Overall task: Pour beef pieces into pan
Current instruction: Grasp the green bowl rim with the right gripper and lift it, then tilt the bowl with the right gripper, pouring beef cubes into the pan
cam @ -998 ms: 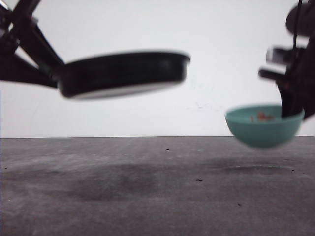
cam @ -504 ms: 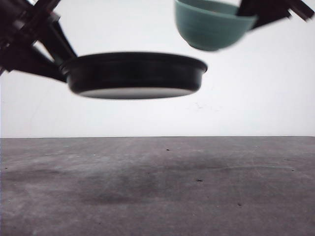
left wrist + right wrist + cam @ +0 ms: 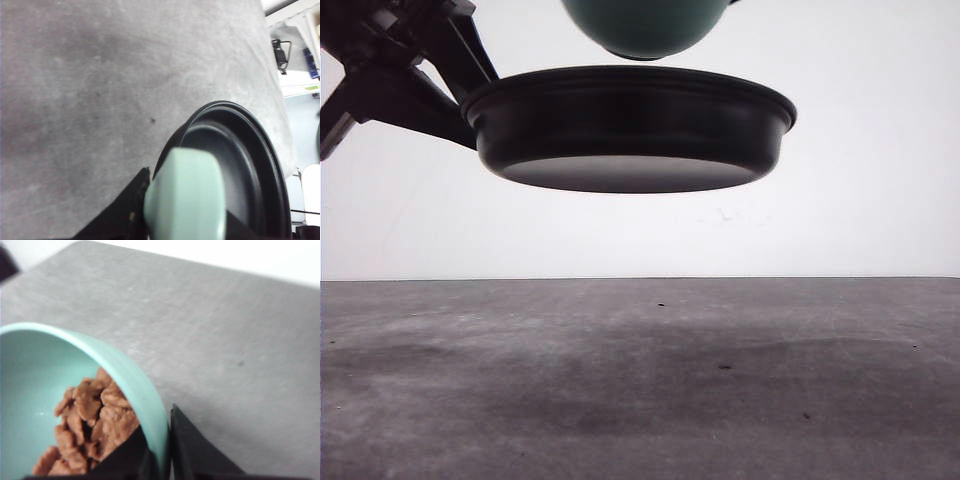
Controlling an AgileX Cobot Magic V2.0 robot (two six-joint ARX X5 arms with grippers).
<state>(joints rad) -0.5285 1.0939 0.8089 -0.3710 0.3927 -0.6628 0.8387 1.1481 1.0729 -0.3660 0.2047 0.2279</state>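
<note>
The black pan [image 3: 630, 125] hangs in the air above the grey table, held from the left by my left arm. In the left wrist view the pan [image 3: 250, 165] shows its dark inside, and my left gripper [image 3: 182, 220] is shut on its mint-green handle [image 3: 185, 197]. A teal bowl [image 3: 645, 25] hovers just above the pan's rim at the top of the front view. In the right wrist view my right gripper [image 3: 160, 460] is shut on the bowl's rim [image 3: 145, 395], one finger inside and one outside. The beef pieces [image 3: 90, 425] lie heaped inside the bowl against the inner finger.
The grey table [image 3: 640, 380] stretches below both held things, with a few small dark specks on it. A white wall stands behind. Beyond the table's far edge in the left wrist view lies white equipment [image 3: 300, 70].
The bowl has risen from low at the right and moved left, now sitting over the pan. The pan has lifted a little and shifted right.
</note>
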